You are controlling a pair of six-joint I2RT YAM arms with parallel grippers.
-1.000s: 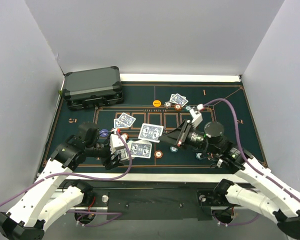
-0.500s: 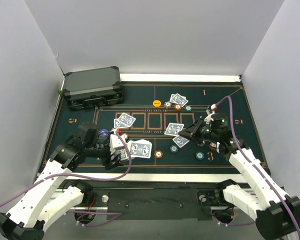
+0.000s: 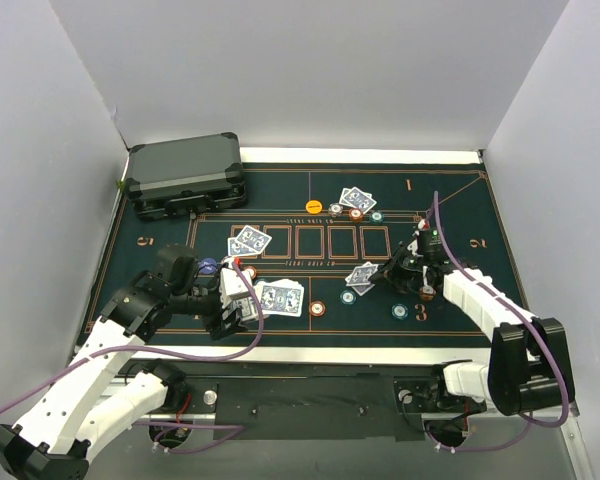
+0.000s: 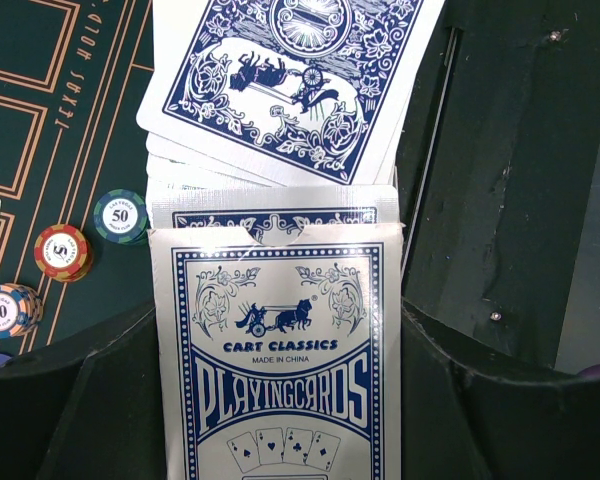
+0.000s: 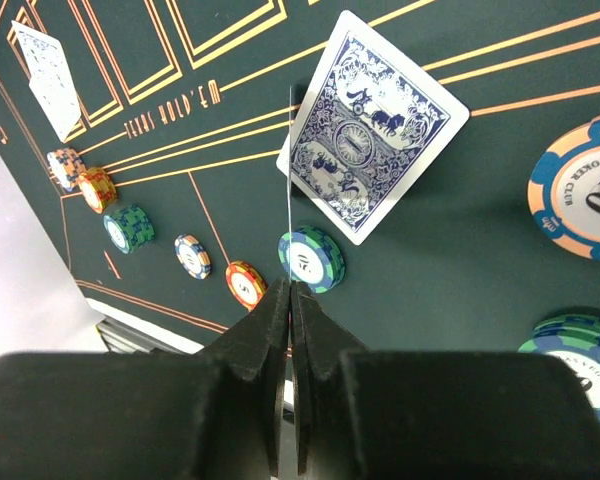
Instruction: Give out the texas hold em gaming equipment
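My left gripper (image 3: 238, 300) is shut on a blue-and-white playing-card box (image 4: 280, 360), and a fan of blue-backed cards (image 4: 290, 90) sticks out of its open end. My right gripper (image 5: 291, 285) is shut on a single card (image 5: 290, 180), seen edge-on as a thin line. It hovers low over the mat's right side (image 3: 384, 274). Just beyond it a blue-backed card (image 5: 370, 140) lies flat on the mat. A teal chip (image 5: 313, 258) and a red chip (image 5: 245, 283) lie near the tips of the right jaws.
A dark grey case (image 3: 187, 175) stands at the back left. Card pairs lie at the back middle (image 3: 357, 199) and the left (image 3: 248, 241). Chips dot the green mat (image 3: 460, 215): a peach one (image 5: 585, 190), a green stack (image 5: 580, 355), others (image 4: 120, 215) by the box.
The right arm has swung from the mat's middle over to its right side and come down, still holding its card. The left arm and the box have not moved.
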